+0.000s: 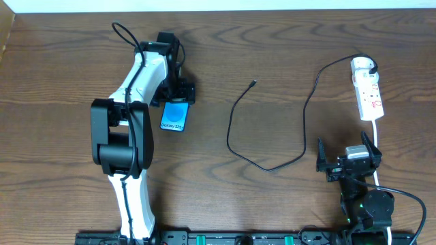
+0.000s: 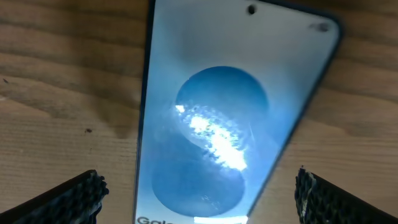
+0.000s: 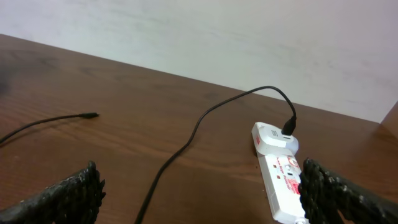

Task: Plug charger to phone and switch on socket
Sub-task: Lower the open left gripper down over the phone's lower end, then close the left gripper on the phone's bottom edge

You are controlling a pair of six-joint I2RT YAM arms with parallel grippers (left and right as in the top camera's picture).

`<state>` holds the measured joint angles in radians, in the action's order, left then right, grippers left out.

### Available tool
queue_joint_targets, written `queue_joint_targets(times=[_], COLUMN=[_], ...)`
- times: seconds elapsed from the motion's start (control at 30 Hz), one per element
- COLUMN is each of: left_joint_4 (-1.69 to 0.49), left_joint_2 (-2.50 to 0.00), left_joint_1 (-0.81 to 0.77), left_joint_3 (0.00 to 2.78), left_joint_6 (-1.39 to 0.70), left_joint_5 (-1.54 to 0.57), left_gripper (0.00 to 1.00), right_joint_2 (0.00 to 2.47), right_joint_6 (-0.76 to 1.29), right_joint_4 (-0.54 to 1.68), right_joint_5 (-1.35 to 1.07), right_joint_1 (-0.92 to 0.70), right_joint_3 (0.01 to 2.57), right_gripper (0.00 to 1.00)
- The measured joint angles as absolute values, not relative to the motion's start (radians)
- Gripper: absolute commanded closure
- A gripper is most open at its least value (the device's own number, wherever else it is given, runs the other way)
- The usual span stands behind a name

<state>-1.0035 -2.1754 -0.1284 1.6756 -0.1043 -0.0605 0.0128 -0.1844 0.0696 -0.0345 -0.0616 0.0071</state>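
Cannot see the far end of the phone from overhead, covered there by the left gripper; cannot read the red marks on the socket. Both spread wide: left fingers either side of the phone, clear of it; right gripper well right of the phone, holding nothing. Lies screen up, long axis front to back, text end nearest the arm bases. Right of the phone, the charger, tip loose, aimed away; plugged into the socket farther right.
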Motion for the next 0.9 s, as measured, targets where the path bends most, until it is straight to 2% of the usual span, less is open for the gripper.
queue_joint_targets(times=[0.9], left_joint_4=[-0.863], left_joint_2=[-2.165], left_joint_1=[-0.128], left_joint_3=[1.563], left_joint_6=[-0.077], left_joint_5=[-0.065], left_gripper=[0.01], right_joint_2=[0.013], right_joint_6=[-0.185], right_joint_4=[0.069], right_joint_5=[-0.034], right_joint_1=[-0.062], right_joint_3=[0.007], right_gripper=[0.01])
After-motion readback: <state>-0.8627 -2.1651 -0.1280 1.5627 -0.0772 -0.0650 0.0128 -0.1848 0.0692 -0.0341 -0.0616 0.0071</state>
